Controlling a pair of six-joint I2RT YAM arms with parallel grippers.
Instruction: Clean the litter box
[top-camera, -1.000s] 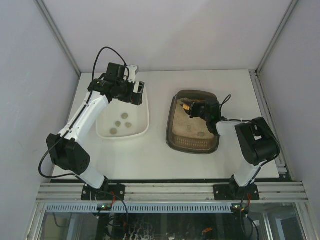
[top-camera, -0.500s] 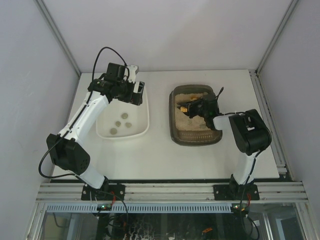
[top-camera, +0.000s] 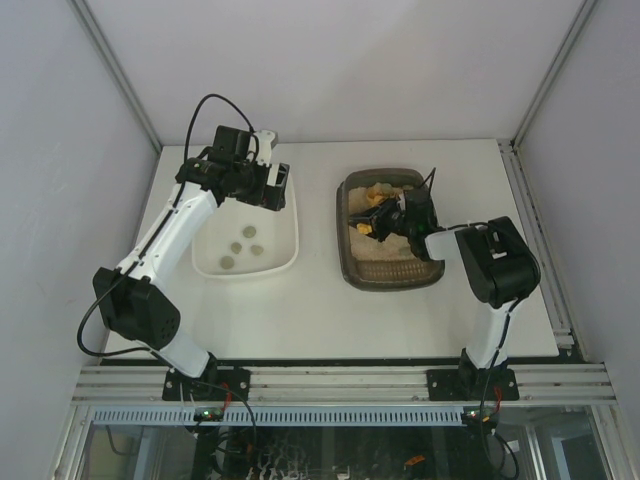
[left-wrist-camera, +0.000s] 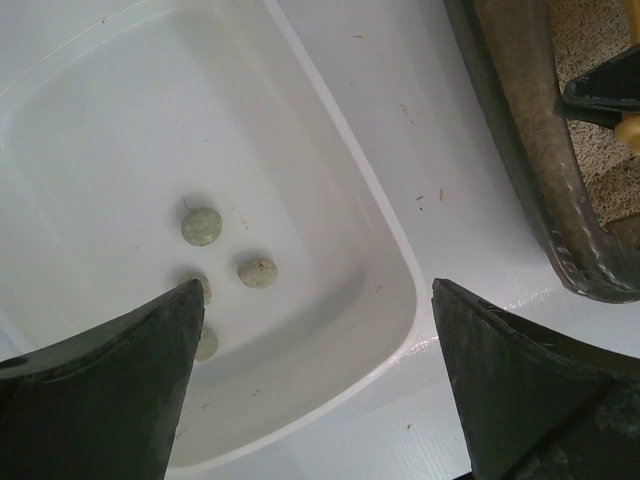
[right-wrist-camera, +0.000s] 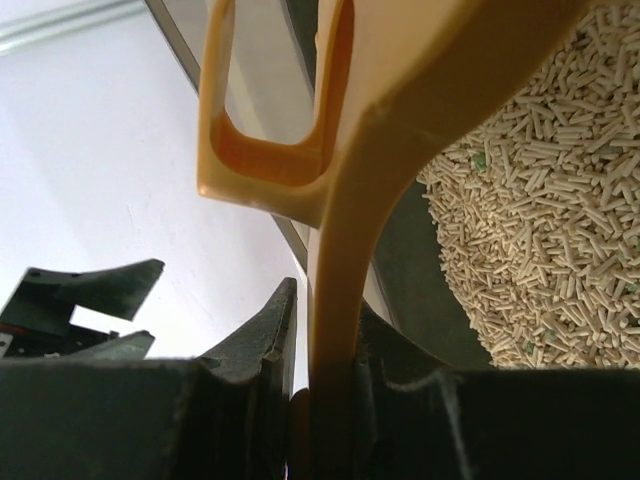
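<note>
yellow scoop (right-wrist-camera: 340, 230) clamped by right gripper (right-wrist-camera: 328, 335) over litter box (top-camera: 343, 255).

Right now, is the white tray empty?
Not empty. A few small grey-green lumps lie on the floor of the white tray, seen in the left wrist and top views.

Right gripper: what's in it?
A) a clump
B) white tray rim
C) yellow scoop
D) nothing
C: in the right wrist view, the right gripper is shut on the scoop handle, above the litter in the litter box.
</note>
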